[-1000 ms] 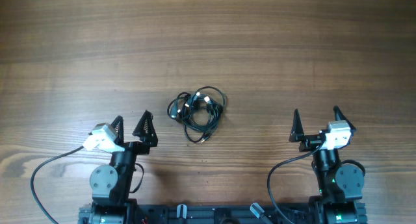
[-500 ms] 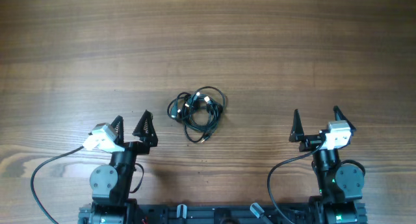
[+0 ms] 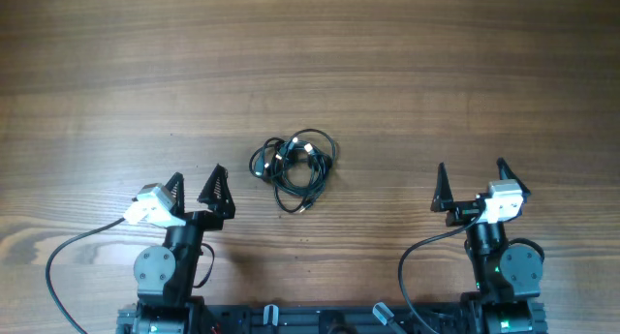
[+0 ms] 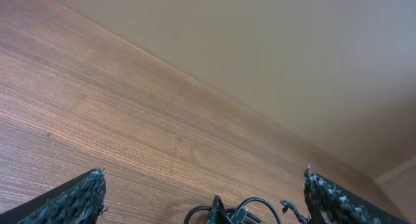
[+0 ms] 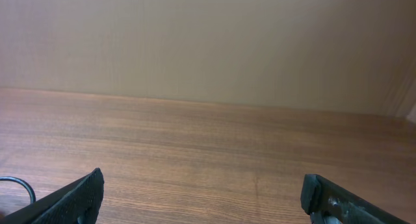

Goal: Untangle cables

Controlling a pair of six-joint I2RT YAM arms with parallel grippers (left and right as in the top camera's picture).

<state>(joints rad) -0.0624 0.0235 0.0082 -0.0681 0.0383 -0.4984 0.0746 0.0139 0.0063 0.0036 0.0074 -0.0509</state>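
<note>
To the left of the knotted tangle of thin black cables [image 3: 294, 167], and nearer the robot's base than it, the left arm's black two-finger gripper [image 3: 197, 175] stands with its jaws spread about as wide as they look able to go. Nothing is between them, and it is well apart from the cords. Its fingers [image 4: 73, 199] wear a rough, pebbled black facing, which I'd guess bites well on a smooth cord jacket.

The tangle itself lies flat on the matte brown wood-grain table [image 3: 407, 63]. It is a compact clump of overlapping round loops, with a few pale plug tips at its middle and one loose end poking out on its near side. It looks light and wholly limp. Lifted at one point, I'd expect the entire knot to rise together, strands sagging rather than holding shape. The jackets look smooth and faintly glossy, so a pinch may slide along a cord. The little plugs are the stiff parts and the likeliest to catch in a loop. Nothing seems fragile, though a hard tug would probably only tighten things. The best holds, to my eye, are the outer loop bulging on the tangle's left and the wider one on its right, one per claw.

To the right of the tangle, again on the base side, the right arm's black two-finger gripper [image 3: 472, 167] gapes just as wide, is just as empty, and is well apart from the cords.
</note>
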